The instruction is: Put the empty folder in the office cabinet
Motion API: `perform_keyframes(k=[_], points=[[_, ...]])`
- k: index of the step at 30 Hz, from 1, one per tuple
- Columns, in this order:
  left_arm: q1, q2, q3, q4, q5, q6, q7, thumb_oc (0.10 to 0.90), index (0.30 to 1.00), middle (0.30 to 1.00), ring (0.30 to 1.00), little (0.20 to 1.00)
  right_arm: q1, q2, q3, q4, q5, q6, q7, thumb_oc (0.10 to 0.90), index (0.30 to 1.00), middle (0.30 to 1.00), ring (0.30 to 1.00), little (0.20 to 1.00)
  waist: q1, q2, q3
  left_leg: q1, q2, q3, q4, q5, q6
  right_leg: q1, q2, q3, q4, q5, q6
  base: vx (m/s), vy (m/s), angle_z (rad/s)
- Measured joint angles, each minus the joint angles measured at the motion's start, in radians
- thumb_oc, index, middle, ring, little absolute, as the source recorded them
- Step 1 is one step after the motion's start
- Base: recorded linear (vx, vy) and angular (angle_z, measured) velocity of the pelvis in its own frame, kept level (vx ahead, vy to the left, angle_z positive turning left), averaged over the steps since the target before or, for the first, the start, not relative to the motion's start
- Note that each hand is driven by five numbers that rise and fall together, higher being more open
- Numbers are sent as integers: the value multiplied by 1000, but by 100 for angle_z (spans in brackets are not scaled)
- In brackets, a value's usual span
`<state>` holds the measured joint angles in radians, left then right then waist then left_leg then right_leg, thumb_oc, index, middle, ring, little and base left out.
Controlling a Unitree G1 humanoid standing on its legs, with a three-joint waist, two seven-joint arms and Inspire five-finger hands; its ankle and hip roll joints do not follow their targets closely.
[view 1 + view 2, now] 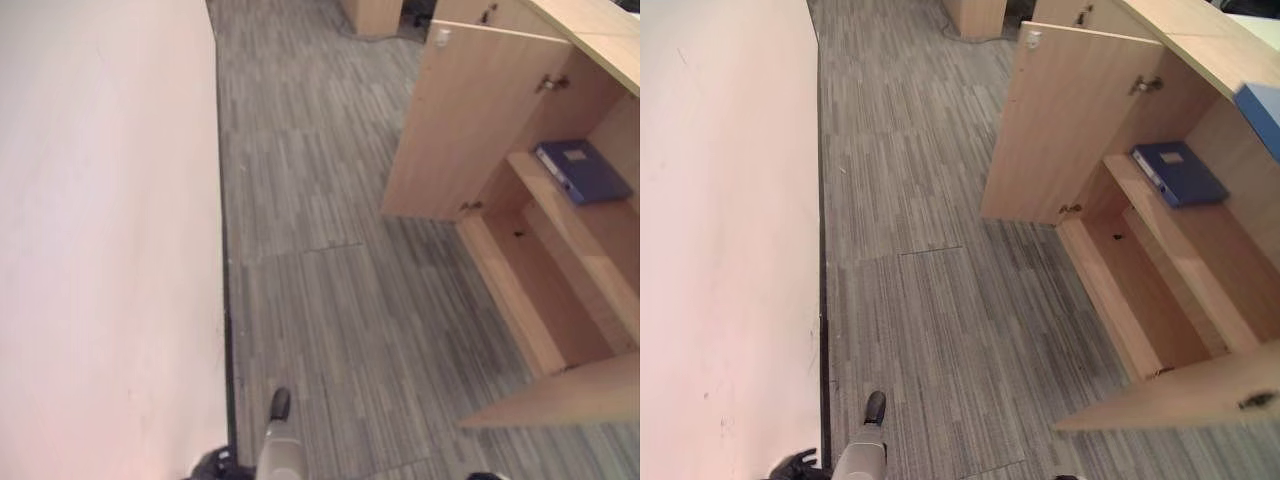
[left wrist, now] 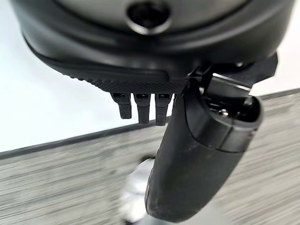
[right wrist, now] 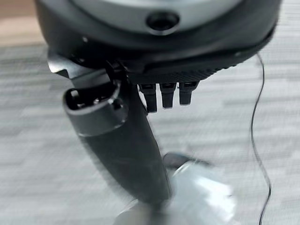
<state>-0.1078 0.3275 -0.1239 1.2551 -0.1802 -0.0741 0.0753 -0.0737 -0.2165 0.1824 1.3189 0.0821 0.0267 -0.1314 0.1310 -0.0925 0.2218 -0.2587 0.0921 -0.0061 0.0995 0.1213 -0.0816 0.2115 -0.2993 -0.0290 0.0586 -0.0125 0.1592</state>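
Folder in cabinet, both my hands empty – task looks nearly done.
The office cabinet (image 1: pixel 1200 250) stands open w/ both doors (image 1: pixel 1040 120) wide; the blue folder (image 1: pixel 1180 172) lies flat on its upper shelf (image 1: pixel 1185 225), lower shelf bare. My left hand (image 2: pixel 197 154) and right hand (image 3: pixel 126 150) hang over the carpet floor (image 1: pixel 920 300), fingers (image 2: pixel 143 110) straight, apart, holding nothing. Next, I judge: turn to the cabinet, reach a door, push it shut.

Light: even, soft indoor brightness, no glare
Wall (image 1: pixel 100 240): pale, washed pinkish
Cabinet (image 1: pixel 1160 300) interior: mildly shaded below the shelf
Carpet (image 2: pixel 56 187) in wrist views: smeared, out of focus
Left robot hand (image 2: pixel 197 159): close, soft-edged
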Motion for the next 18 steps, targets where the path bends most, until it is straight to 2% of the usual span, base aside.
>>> perform_keyframes(k=[1, 2, 5, 7, 8, 9, 10, 11, 12, 13, 14, 15, 16, 17, 18], points=[[-1, 3, -2, -16, 0, -9, 1, 800, 900, 900, 900, 900, -15, 1, 2, -6, 0, -6, 1, 800, 900, 900, 900, 900, 3, 4, -3, 3, -6, 4, 0, -6, 12, -7, -13, -1, 14, 22, 3, 156, 205, -10], [-12, 12, 2, -35, -7, -16, -10, 800, 900, 900, 900, 900, -38, 9, 13, -21, 0, -19, 5, 800, 900, 900, 900, 900, 12, -1, -18, -2, -28, 24, 6, -30, 33, -29, -28, -4, 15, 94, 23, 158, 219, -12], [-17, -13, -32, -29, -2, -11, -18, 800, 900, 900, 900, 900, -79, 13, 32, -25, -1, -20, 12, 800, 900, 900, 900, 900, 15, 1, -35, -2, -64, 43, 0, -55, 65, -60, -62, -18, 29, 188, 55, 203, 427, -10], [2, -40, -50, -32, -1, -6, -24, 800, 900, 900, 900, 900, -96, 11, 36, -32, 0, -21, 16, 800, 900, 900, 900, 900, 34, 11, -40, 1, -69, 73, 5, -72, 94, -138, -92, -83, 136, 244, 49, 138, 353, -34], [14, -53, -51, -31, -4, 0, -29, 800, 900, 900, 900, 900, -95, 10, 33, -32, 0, -18, 15, 800, 900, 900, 900, 900, 28, 19, -41, 0, -74, 86, 11, -76, 107, -160, -103, -97, 174, 280, 63, 150, 372, 11], [15, -64, -62, -29, -5, 4, -35, 800, 900, 900, 900, 900, -93, 10, 32, -26, 0, -16, 14, 800, 900, 900, 900, 900, 17, 29, -40, 11, -83, 79, 13, -87, 124, -176, -108, -125, 233, 284, 57, 228, 493, 20], [16, -70, -61, -29, -6, 6, -38, 800, 900, 900, 900, 900, -89, 12, 28, -30, 2, -15, 15, 800, 900, 900, 900, 900, 13, 30, -40, 18, -98, 76, 16, -103, 141, -195, -89, -106, 271, 253, 63, 216, 482, 26], [25, -77, -63, -19, -6, 7, -40, 800, 900, 900, 900, 900, -89, 16, 17, -33, 12, -14, 17, 800, 900, 900, 900, 900, -4, 48, -32, 51, -94, 50, -23, -106, 167, -267, 5, -35, 440, 79, 40, 190, 352, 18], [32, -77, -62, -20, -7, 9, -40, 800, 900, 900, 900, 900, -89, 16, 16, -34, 21, -22, 17, 800, 900, 900, 900, 900, -26, 50, -30, 83, -95, 46, -57, -93, 178, -312, 72, -1, 533, -11, 31, 177, 272, 16], [47, -79, -66, -16, -7, 10, -43, 800, 900, 900, 900, 900, -88, 11, 17, -33, 26, -25, 17, 800, 900, 900, 900, 900, -39, 58, -28, 113, -95, 49, -79, -79, 166, -330, 103, -27, 577, -61, 10, 215, 173, 0], [57, -89, -69, -16, -7, 10, -41, 800, 900, 900, 900, 900, -80, -7, 19, -53, 39, -24, 12, 800, 900, 900, 900, 900, -55, 84, -29, 139, -86, 45, -99, -93, 175, -363, 132, -93, 577, -131, -17, 218, 108, -13], [55, -91, -72, -17, -7, 10, -41, 800, 900, 900, 900, 900, -82, -14, 21, -56, 39, -25, 7, 800, 900, 900, 900, 900, -61, 98, -28, 145, -74, 44, -106, -91, 170, -379, 136, -155, 541, -165, -35, 245, 66, -12], [53, -91, -70, -17, -5, 10, -39, 800, 900, 900, 900, 900, -83, -21, 22, -61, 39, -24, 2, 800, 900, 900, 900, 900, -71, 114, -21, 152, -63, 38, -109, -90, 169, -384, 143, -203, 485, -175, -49, 268, 33, 0], [45, -89, -69, -17, -3, 10, -37, 800, 900, 900, 900, 900, -79, -30, 21, -68, 40, -23, -2, 800, 900, 900, 900, 900, -79, 134, -12, 157, -49, 30, -109, -91, 168, -403, 156, -231, 419, -174, -49, 438, -6, 11], [33, -78, -66, -16, 0, 7, -25, 800, 900, 900, 900, 900, -79, -36, 11, -68, 45, -24, -4, 800, 900, 900, 900, 900, -103, 147, -6, 176, -35, 23, -123, -95, 163, -422, 174, -258, 283, -166, -42, 365, -12, 6]])
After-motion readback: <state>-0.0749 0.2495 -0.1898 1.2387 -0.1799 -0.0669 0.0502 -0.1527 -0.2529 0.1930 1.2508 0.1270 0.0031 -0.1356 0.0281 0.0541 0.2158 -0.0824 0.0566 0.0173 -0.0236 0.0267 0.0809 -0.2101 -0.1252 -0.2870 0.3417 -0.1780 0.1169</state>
